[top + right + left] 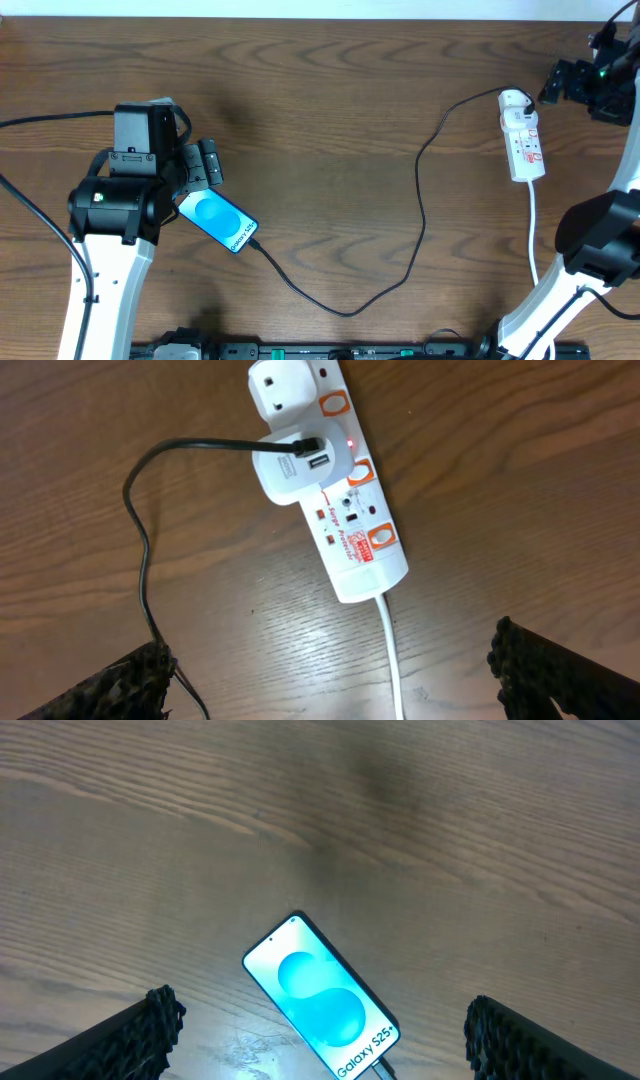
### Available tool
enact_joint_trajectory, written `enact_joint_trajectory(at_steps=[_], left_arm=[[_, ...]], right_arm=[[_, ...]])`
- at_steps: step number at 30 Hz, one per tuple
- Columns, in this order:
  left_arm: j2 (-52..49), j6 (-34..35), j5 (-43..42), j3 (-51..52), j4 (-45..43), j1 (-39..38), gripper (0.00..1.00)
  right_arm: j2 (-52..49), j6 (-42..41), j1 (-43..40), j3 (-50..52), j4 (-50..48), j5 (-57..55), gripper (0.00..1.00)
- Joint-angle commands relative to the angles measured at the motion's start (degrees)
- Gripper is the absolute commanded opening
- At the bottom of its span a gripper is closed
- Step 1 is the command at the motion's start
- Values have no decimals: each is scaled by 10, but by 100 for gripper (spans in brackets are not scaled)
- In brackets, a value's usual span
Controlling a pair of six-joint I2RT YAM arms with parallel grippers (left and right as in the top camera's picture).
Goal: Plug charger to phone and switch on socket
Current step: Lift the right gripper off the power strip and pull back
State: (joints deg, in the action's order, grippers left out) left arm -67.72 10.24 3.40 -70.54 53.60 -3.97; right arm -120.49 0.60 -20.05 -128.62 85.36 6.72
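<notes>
The phone (218,222) lies flat on the wooden table, its blue screen lit, just below my left gripper (200,165). In the left wrist view the phone (322,1000) sits between the wide-apart fingers (135,1040) of the open left gripper (322,1015), untouched. The charger (345,310) meets its lower edge, where the plug tip (378,1068) shows. The cable loops right and up to the socket (522,135). The right gripper (330,650) hovers open above the socket (345,490), where a small red light (352,442) glows beside the white adapter (290,470) holding the charger (150,550).
The socket's white cord (390,650) runs down between the right fingers and toward the table's front edge (535,240). The left arm's body (115,200) stands over the left side. A thick black robot cable (40,120) crosses the far left.
</notes>
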Motion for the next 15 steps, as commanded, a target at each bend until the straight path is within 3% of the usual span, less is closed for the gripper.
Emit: enact_joint_trajectory(at_steps=[1,15], left_arm=[[0,-8,12,-9,2,-2,93],[0,-8,12,-9,2,-2,93]], right_arm=[[9,-6,9,11,1,-13,99],[20,-8,10,52,-2,-25,99]])
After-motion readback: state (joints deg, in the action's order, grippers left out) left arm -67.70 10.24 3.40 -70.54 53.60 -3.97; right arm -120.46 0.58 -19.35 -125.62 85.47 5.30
